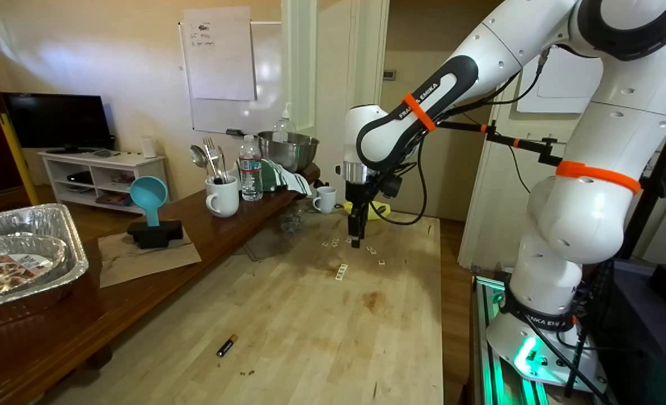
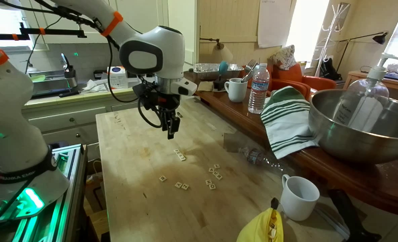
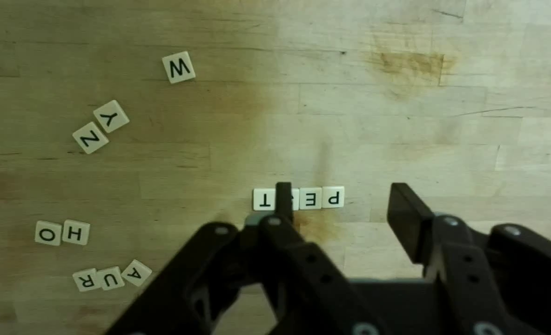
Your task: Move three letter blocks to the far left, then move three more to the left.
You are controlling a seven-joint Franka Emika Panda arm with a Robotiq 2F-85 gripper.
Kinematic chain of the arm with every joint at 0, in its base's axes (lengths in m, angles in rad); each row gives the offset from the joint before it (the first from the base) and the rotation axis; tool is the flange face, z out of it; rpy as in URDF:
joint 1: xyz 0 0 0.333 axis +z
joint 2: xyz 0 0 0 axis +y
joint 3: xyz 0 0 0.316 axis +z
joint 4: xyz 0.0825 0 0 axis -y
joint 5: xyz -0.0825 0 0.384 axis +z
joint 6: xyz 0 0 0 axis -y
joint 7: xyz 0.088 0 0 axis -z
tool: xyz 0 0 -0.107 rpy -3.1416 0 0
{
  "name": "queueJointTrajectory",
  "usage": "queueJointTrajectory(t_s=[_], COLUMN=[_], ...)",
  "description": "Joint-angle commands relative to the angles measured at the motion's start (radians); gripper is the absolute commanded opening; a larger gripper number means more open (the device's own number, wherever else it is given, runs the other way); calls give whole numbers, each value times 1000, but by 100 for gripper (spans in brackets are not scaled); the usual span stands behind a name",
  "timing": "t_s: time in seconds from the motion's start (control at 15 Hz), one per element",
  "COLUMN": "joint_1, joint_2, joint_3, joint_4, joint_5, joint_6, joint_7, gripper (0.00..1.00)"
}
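The letter blocks are small pale tiles lying flat on the wooden table. Several stand in a straight row, with P [image 3: 333, 197], E [image 3: 310, 198] and T [image 3: 263, 199]; one between E and T is partly hidden by a finger. The row also shows in both exterior views [image 1: 341, 272] [image 2: 179, 155]. W [image 3: 178, 67] lies alone. Y [image 3: 111, 116] and Z [image 3: 90, 137] touch. O [image 3: 48, 233] and H [image 3: 76, 232] are paired. R [image 3: 87, 280], U [image 3: 110, 278] and A [image 3: 137, 272] lie together. My gripper [image 3: 340, 204] is open and empty above the table; it shows in both exterior views [image 1: 357, 239] [image 2: 171, 133].
A battery [image 1: 226, 345] lies on the table. A yellow pouch [image 2: 263, 227], a white mug [image 2: 300, 198] and a lying clear bottle [image 2: 257, 158] are at one end. A raised brown counter [image 1: 142, 292] runs along one long side, bearing a mug, bottle, towel and metal bowl.
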Motion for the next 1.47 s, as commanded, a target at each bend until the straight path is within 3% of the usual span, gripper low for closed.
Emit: queueJointTrajectory(t_s=[0.0, 0.07, 0.13, 0.2, 0.27, 0.4, 0.73, 0.87, 0.93, 1.0, 1.13, 1.4], joint_1=[-4, -4, -4, -4, -4, -2, -3, -3, -3, -3, -3, -5], joint_2=[32, 42, 54, 65, 76, 100, 157, 174, 182, 191, 204, 231], joint_3=[-10, -11, -11, -11, -11, -9, -2, 3, 6, 9, 15, 28], joint_4=[-40, -45, -48, -50, -53, -55, -50, -48, -46, -44, -41, -35], joint_5=[-10, -12, -13, -12, -12, -5, 10, 17, 23, 26, 34, 57], joint_6=[101, 120, 139, 156, 174, 205, 269, 286, 289, 293, 302, 336], joint_7=[-36, -41, -47, -54, -58, -71, -90, -93, -96, -96, -97, -102], gripper=[27, 20, 24, 43, 50, 56, 93, 100, 80, 69, 62, 29])
